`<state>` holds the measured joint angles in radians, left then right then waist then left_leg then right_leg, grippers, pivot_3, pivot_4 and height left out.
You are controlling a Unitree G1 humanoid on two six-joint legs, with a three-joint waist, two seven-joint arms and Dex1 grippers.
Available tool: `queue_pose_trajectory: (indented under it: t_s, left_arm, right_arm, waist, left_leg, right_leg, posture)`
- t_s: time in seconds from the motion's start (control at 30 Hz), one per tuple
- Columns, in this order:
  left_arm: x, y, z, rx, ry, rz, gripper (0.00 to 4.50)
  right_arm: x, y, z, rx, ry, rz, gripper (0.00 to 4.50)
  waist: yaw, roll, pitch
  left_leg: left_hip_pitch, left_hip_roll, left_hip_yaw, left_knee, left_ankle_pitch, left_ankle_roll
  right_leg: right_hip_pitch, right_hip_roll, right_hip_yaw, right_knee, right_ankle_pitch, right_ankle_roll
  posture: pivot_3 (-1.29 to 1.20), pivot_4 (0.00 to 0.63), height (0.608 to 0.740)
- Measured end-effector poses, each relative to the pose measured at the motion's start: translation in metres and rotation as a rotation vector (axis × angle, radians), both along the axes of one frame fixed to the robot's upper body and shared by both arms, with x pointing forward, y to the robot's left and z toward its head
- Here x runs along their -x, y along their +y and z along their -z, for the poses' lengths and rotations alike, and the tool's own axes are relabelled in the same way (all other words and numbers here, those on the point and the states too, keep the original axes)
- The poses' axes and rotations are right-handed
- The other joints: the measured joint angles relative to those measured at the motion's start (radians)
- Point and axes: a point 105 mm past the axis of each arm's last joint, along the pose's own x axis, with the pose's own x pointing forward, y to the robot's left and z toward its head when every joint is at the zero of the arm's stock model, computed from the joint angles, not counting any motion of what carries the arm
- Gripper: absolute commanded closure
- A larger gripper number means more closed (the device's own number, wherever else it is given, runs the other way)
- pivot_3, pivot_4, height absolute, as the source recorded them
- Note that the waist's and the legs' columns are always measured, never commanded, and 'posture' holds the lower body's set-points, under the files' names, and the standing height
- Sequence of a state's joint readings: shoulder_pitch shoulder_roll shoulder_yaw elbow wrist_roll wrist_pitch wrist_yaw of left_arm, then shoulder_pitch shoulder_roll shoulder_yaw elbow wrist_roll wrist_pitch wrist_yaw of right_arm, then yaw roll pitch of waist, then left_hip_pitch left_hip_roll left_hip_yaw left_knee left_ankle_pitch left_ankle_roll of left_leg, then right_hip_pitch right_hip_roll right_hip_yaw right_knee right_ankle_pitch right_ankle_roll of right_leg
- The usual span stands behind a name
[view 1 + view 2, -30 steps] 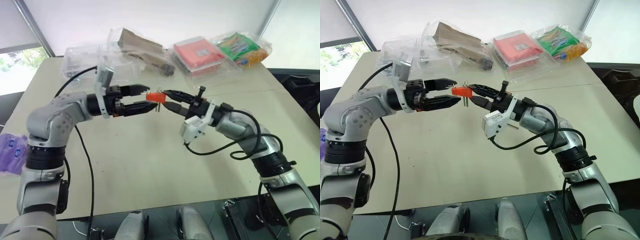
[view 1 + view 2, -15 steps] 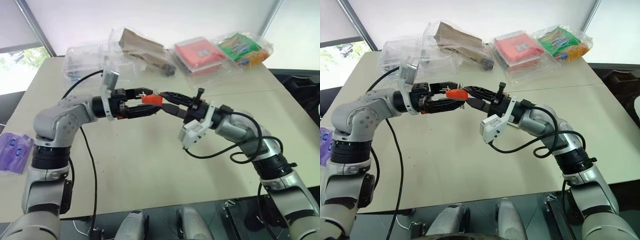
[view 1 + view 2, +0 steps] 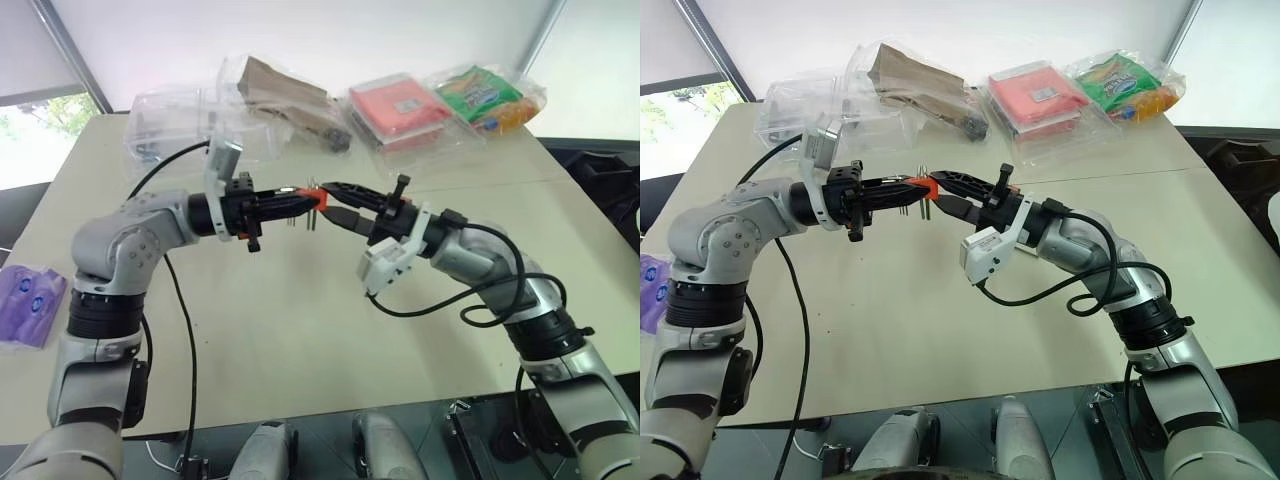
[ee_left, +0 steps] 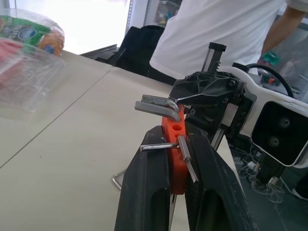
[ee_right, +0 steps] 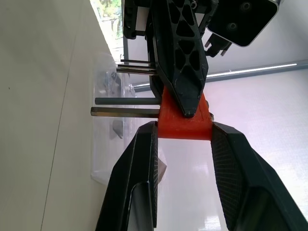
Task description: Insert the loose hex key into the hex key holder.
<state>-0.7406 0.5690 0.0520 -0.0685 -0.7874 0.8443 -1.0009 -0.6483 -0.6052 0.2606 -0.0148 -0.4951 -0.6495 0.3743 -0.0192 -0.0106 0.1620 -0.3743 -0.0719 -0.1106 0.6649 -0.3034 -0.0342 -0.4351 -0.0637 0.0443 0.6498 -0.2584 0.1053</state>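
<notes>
Above the beige table (image 3: 300, 330), the right gripper (image 3: 328, 188) clamped the orange hex key holder (image 5: 185, 120) between its two fingers, the block held in mid-air with thin dark keys jutting from it. The left gripper (image 3: 908, 182), reaching in from the opposite side, was closed on the same holder, its fingers (image 4: 144, 183) pinching the block's sides. A loose hex key (image 4: 117, 180) lay on the tabletop below. Behind the arms, clear plastic packets (image 3: 400, 110) lined the table's far edge.

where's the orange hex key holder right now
In the left eye view the hex key holder is held above the table at centre, clamped between the left gripper and the right gripper.
</notes>
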Motion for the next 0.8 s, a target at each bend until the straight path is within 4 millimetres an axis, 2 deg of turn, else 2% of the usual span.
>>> queue_pose_trajectory:
  t_s: [0.1,0.3,0.33,0.47,0.53,0.6,0.67,0.73,0.8]
  left_arm:
    - [0.0,0.0,0.0,-0.001,0.0,-0.001,4.45]
    - [0.0,0.001,0.003,-0.002,0.009,-0.007,4.5]
    - [0.0,0.001,0.005,-0.002,0.012,-0.009,4.5]
    - [0.001,0.001,0.006,-0.006,0.01,-0.014,4.5]
    - [0.0,0.002,0.006,-0.016,-0.01,-0.033,4.5]
    - [0.0,0.006,0.007,-0.04,-0.047,-0.061,4.5]
    - [0.001,0.012,0.011,-0.072,-0.079,-0.092,4.5]
    - [0.002,0.014,0.014,-0.085,-0.09,-0.107,4.5]
    - [0.004,0.013,0.015,-0.09,-0.103,-0.117,4.5]
  right_arm:
    - [0.0,0.0,0.0,-0.001,0.011,0.0,3.51]
    - [-0.001,-0.001,0.002,0.016,0.037,0.006,0.41]
    - [-0.002,-0.001,0.003,0.017,0.039,0.007,0.04]
    - [-0.004,-0.004,0.006,0.019,0.074,0.021,0.04]
    - [-0.011,-0.011,0.008,-0.018,0.173,0.065,0.04]
    - [-0.026,-0.029,0.012,-0.075,0.353,0.155,0.04]
    - [-0.043,-0.057,0.024,-0.151,0.632,0.284,0.04]
    - [-0.047,-0.077,0.041,-0.192,0.924,0.365,0.04]
    - [-0.043,-0.092,0.059,-0.179,1.153,0.428,0.04]
  waist:
    - [0.0,0.0,0.0]
    - [0.0,0.0,0.0]
    - [0.0,0.0,0.0]
    - [0.001,0.0,0.0]
    - [0.002,0.0,0.0]
    - [0.002,0.0,0.0]
    - [0.005,0.0,0.0]
    - [0.007,0.0,0.0]
    - [0.007,0.0,0.0]
  left_leg:
    - [0.0,0.0,0.0,0.0,0.0,0.0]
    - [0.0,0.0,0.0,0.0,0.0,0.0]
    - [0.0,0.0,0.0,0.0,0.0,0.0]
    - [0.0,0.0,0.0,0.0,0.0,0.0]
    - [0.0,0.0,0.0,0.0,0.0,0.0]
    - [0.0,0.0,0.0,0.001,0.0,0.0]
    - [0.0,0.0,-0.001,0.0,0.0,0.0]
    - [0.0,0.0,-0.001,0.001,0.0,0.001]
    - [0.0,0.0,-0.001,0.001,-0.003,0.006]
  right_leg:
    - [0.0,0.0,0.0,0.0,0.0,0.0]
    - [0.0,0.0,0.0,0.0,0.0,0.0]
    - [0.0,0.0,0.0,0.0,0.0,0.0]
    - [0.0,0.0,0.0,0.0,0.0,0.0]
    - [0.0,0.0,0.0,0.0,0.0,0.0]
    - [0.001,0.0,0.0,0.0,0.0,0.0]
    - [0.001,-0.001,0.0,0.0,0.0,0.0]
    - [0.001,-0.001,0.0,-0.001,0.0,0.0]
    - [0.001,-0.001,0.0,-0.001,0.0,0.0]
  posture:
    - [0.0,0.15,0.74]
    - [0.0,0.15,0.74]
    - [0.0,0.15,0.74]
    - [0.0,0.15,0.74]
    - [0.0,0.15,0.74]
    - [0.0,0.15,0.74]
    - [0.0,0.15,0.74]
    - [0.0,0.15,0.74]
    - [0.0,0.15,0.74]
